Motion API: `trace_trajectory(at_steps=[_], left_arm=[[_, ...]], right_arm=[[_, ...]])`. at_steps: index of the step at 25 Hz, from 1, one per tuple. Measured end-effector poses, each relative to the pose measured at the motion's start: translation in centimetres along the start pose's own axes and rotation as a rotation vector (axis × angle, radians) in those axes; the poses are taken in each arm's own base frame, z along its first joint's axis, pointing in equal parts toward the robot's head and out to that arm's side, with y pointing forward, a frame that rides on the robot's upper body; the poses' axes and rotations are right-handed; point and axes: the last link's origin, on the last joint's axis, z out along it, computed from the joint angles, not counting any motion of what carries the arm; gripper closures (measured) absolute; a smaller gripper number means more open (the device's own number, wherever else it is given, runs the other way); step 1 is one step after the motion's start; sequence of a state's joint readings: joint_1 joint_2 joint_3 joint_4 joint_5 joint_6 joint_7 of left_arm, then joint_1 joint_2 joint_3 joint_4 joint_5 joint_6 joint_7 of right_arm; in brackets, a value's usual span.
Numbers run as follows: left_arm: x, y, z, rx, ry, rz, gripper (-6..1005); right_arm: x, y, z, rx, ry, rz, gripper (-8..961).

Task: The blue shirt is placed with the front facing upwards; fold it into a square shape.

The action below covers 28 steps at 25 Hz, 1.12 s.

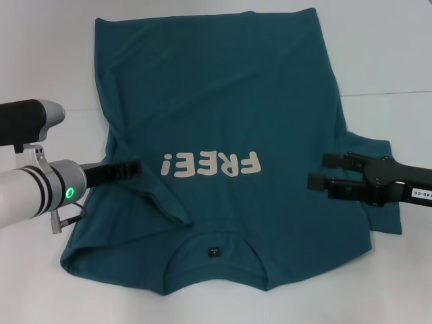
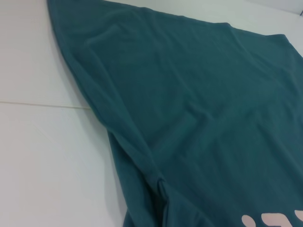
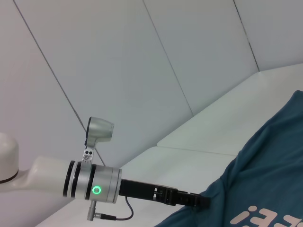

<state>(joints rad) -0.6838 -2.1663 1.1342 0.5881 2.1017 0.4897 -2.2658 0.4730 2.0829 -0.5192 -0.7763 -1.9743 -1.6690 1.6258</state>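
Head view shows the blue shirt [image 1: 223, 155] spread across the table [image 1: 40, 67], collar toward the near edge. Left gripper [image 1: 131, 167] overlaps its left side, fingers' state unclear; right gripper [image 1: 317, 171] hovers open, empty, partly hiding the right sleeve.

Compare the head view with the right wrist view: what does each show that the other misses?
Only the head view shows the right pincer, open over the blue shirt's right sleeve area, plus the collar with its dark label and the shirt's full outline. Only the right wrist view shows the wall panels behind the table. Both share the left pincer at the shirt's left edge, the white "FREE!" print (only partly seen from the wrist) and the white table.
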Motion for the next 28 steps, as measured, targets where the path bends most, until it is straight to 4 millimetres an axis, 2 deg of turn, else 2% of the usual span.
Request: trace_trajectory(at_steps=[10,18,24,28], left_arm=[[0.4,0.3,0.2,0.003,0.005,0.017,705],[0.4,0.6,0.4,-0.002,0.001,0.038,934],[0.5,1.0,0.5,-0.023,-0.008,0.046,1003],[0.9,1.6,0.5,-0.043,-0.01,0.055,999]], right_arm=[[0.0,-0.1,0.0,0.005,0.0,0.002,40],[0.1,-0.1,0.0,0.006,0.0,0.007,40],[0.0,-0.2,-0.1,0.011,0.0,0.01,39],[0.0,-0.2,-0.1,0.011,0.0,0.011,39]])
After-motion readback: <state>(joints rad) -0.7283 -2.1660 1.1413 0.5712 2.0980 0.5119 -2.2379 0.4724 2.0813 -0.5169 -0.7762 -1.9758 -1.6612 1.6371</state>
